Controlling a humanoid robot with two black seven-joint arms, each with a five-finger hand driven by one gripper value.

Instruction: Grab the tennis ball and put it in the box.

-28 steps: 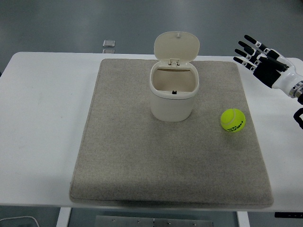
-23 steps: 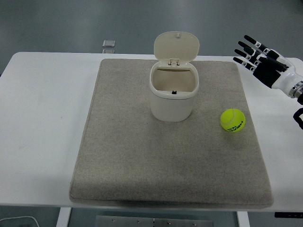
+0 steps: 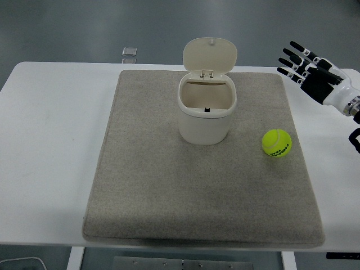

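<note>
Nothing has moved in the last moment. The right robot hand still waits up by the far right of the desk, fingers spread wide, holding nothing. So the job has not started yet. The tennis ball sits on the gray mat, to the right of the box. The box lid is up. Nothing blocks the way.
</note>
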